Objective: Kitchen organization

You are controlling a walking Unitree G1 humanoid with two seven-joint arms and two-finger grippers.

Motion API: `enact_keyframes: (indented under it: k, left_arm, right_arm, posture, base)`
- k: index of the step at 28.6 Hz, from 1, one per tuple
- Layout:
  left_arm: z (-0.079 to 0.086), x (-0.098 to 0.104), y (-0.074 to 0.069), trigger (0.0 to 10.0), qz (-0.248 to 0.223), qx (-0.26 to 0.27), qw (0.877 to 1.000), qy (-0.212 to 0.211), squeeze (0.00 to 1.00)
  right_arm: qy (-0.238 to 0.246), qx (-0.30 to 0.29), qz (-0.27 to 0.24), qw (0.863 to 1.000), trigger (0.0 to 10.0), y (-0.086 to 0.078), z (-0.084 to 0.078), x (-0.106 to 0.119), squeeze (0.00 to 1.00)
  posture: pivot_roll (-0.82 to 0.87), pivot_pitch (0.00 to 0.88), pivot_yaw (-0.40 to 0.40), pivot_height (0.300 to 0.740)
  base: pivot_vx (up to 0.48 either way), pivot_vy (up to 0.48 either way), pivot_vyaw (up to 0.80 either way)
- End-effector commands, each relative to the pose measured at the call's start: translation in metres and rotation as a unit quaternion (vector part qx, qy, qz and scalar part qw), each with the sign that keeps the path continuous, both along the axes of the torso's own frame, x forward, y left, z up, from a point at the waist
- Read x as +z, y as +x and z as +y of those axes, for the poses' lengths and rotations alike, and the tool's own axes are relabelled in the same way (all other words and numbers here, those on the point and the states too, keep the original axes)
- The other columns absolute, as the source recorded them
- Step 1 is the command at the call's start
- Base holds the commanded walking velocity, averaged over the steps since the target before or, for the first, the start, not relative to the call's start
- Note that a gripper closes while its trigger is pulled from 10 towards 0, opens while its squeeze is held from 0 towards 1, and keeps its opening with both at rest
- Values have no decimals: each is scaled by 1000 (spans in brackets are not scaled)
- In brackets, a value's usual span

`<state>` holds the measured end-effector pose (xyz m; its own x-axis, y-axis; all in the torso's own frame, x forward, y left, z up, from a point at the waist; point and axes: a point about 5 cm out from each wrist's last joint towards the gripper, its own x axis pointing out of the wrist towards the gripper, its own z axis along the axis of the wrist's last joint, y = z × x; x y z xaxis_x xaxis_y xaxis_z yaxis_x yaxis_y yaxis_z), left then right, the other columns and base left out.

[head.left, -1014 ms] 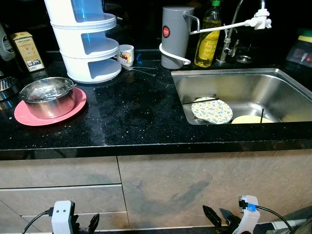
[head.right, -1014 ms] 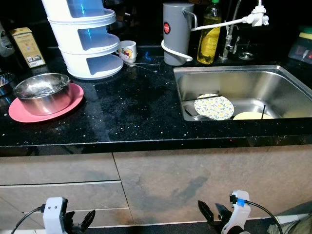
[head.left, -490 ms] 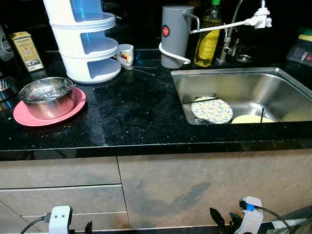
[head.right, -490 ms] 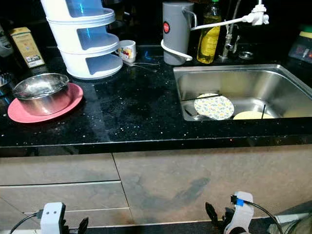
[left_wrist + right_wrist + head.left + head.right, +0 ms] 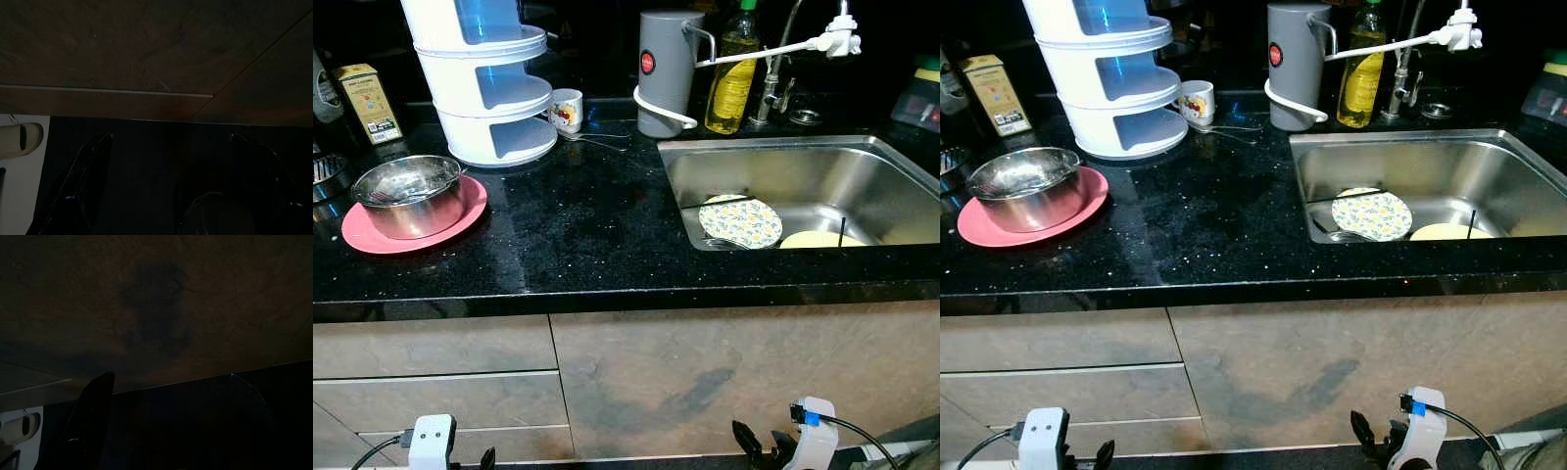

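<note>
A steel bowl sits on a pink plate at the left of the black counter. In the steel sink on the right lie a flower-patterned plate and a yellow plate. Both arms hang idle low before the cabinet fronts. My left gripper is open with nothing between its fingers. My right gripper is open too, its black fingers showing beside the white wrist unit.
A white three-tier container, a small mug and a spoon stand at the back. A grey jug, an oil bottle and the tap are behind the sink. A yellow box is far left. Drawer fronts below.
Both grippers have sunk lower toward the bottom edge of the eye views, the left one nearly out of sight. The counter things have not moved.
</note>
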<state>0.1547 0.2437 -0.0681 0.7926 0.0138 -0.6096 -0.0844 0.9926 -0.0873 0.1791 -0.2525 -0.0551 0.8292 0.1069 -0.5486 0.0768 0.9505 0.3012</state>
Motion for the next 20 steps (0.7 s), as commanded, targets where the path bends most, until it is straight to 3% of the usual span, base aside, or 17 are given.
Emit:
enact_keyframes:
  k: [1, 20]
  left_arm:
    - [3, -1, -1, 10000, 10, -3, 1000, 5, 0]
    - [1, 0, 2, 10000, 6, -3, 1000, 4, 0]
  right_arm:
    - [0, 2, 3, 1000, 10000, 1, 2, -1, 0]
    - [-2, 6, 5, 1000, 10000, 3, 1, 0, 0]
  posture:
    - [75, 0, -4, 740]
    - [69, 0, -14, 740]
  base:
    - [0, 0, 0]
    - [0, 0, 0]
